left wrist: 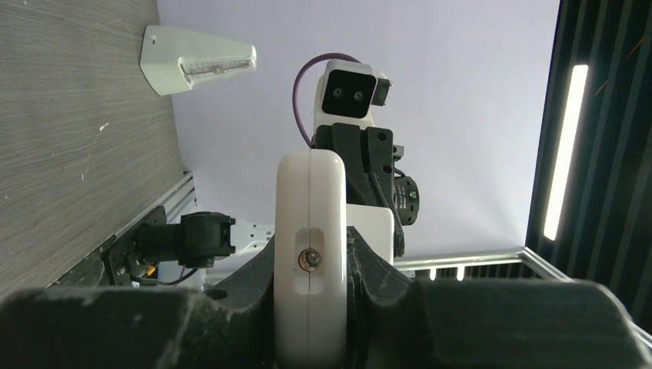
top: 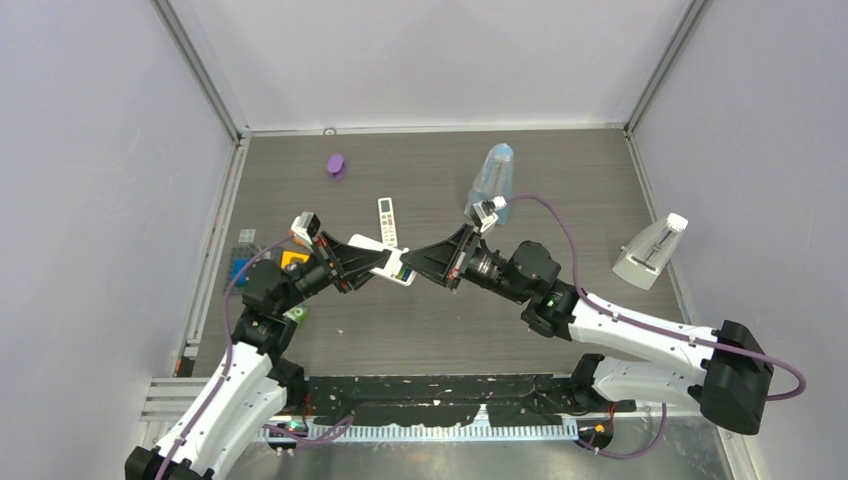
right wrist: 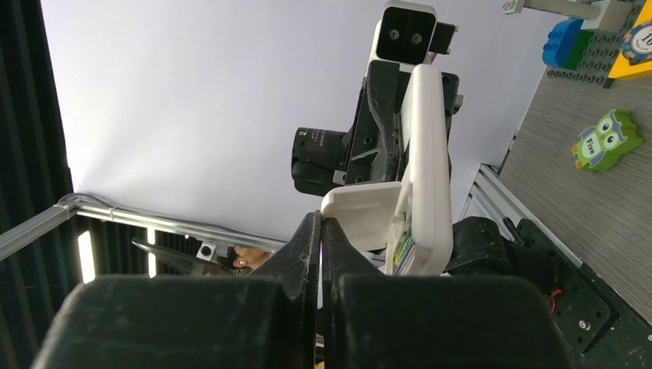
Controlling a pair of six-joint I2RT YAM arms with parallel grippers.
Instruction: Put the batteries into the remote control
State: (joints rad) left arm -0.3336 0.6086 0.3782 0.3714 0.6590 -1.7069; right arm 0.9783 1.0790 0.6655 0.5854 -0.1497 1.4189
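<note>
Nearest the arm bases, a green owl toy (top: 297, 315) lies on the tabletop (top: 450, 330), near and to the left of the remote control (left wrist: 310, 200). The remote control is lifted off the tabletop and held across its thickness in the left gripper (top: 365, 262), whose fingers press on both flat faces. The right gripper (right wrist: 319, 227) meets it from the right with its fingers closed together. Their tips are at the edge of the white cover (right wrist: 361, 214), which stands swung out from the remote control; whether they pinch it I cannot tell. Under the cover the batteries (right wrist: 401, 252) show as a coloured strip in the open compartment. Left of the remote control sit toy blocks (top: 240, 268). To its right, well apart, lies a white wedge (top: 650, 252). Just beyond the remote control a second remote (top: 387, 221) lies flat. Farther back and to the right stands a clear bottle (top: 492, 178), and farther back to the left is a small purple thing (top: 336, 165).
</note>
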